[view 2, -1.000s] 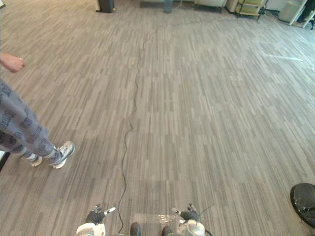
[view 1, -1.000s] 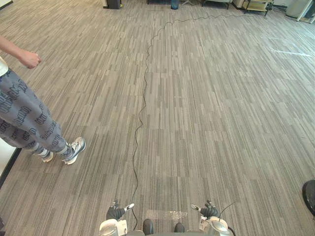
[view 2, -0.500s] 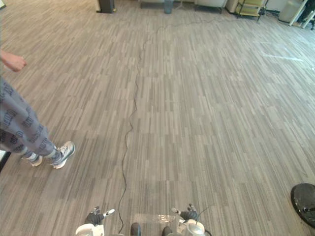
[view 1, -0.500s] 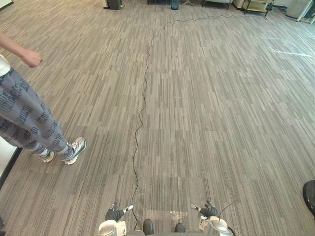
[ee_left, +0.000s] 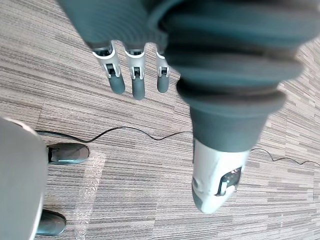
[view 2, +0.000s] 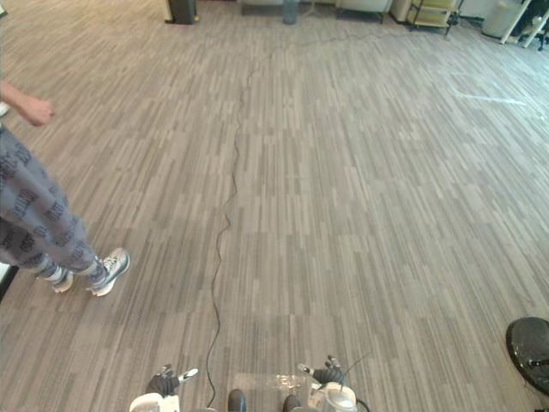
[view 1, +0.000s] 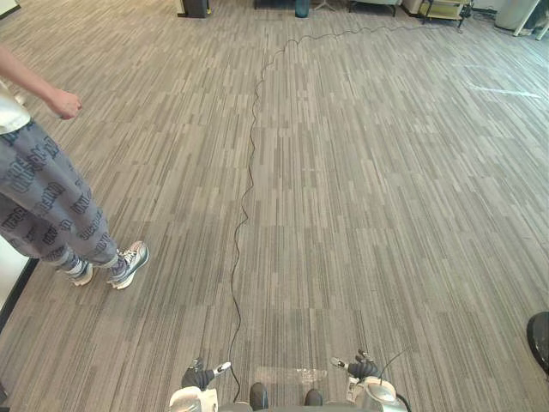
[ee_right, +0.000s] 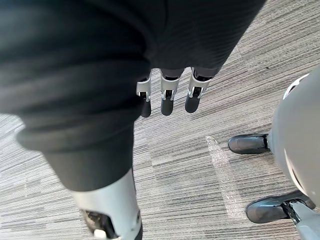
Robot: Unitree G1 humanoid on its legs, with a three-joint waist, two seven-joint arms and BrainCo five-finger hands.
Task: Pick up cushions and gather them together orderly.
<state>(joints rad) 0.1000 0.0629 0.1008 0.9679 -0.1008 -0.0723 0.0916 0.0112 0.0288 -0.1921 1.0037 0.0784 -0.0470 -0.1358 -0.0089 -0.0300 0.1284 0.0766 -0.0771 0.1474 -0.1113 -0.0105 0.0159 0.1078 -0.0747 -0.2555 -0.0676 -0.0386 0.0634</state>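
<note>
Nearest to us, our left hand (ee_left: 134, 75) hangs low at our side over the floor (view 1: 360, 189). Its fingers (ee_left: 138, 86) are straight and point down at the carpet, relaxed, with nothing in their hold. Our right hand (ee_right: 168, 95) hangs the same way on the other side, fingers straight, slightly apart and empty. From the head we see both hands at the very bottom of the scene, the left one in the lower left and the right one in the lower right, well apart from each other.

The floor is covered in grey carpet with a fine striped pattern, and it runs away from us in all directions.

On our left, a little farther out, a person (view 1: 47, 202) stands in grey patterned trousers and grey-and-white shoes (view 1: 129, 263), with one hand (view 1: 65, 104) held loosely out in front of the body. At our right edge, about as near as the person, we see part of a round black base (view 2: 527, 352) resting on the carpet.

Farthest off, along the room's far side, we make out a dark bin (view 1: 197, 7) and, towards the right, a yellowish cart (view 1: 446, 9).
</note>
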